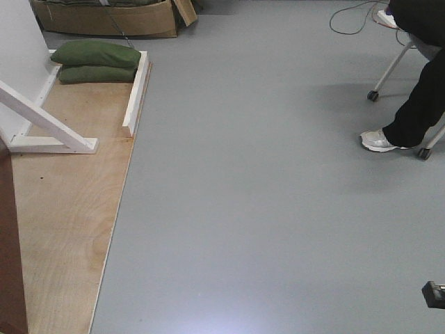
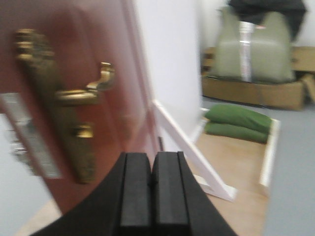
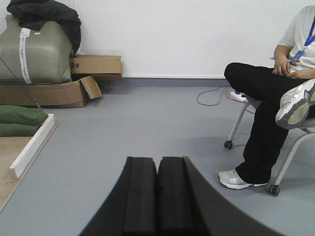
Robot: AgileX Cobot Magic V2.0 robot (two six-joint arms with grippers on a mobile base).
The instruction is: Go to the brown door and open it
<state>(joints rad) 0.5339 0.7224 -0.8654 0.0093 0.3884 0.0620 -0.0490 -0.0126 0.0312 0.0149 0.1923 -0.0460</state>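
Glossy mahogany brown door (image 2: 106,34), curved brass handle (image 2: 83,93)

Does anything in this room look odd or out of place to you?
Nothing looks spilled. Two green bags lie stacked on the plywood base by a white brace, as if weighing it down, and a loose cable trails near the chair.

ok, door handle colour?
Brass-gold handle on the reddish-brown door; clearest in the left wrist view.

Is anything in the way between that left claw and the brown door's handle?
Nothing visible. The left gripper, closed, points at the brown door with only open air before the brass handle. The white brace stands off to the right.
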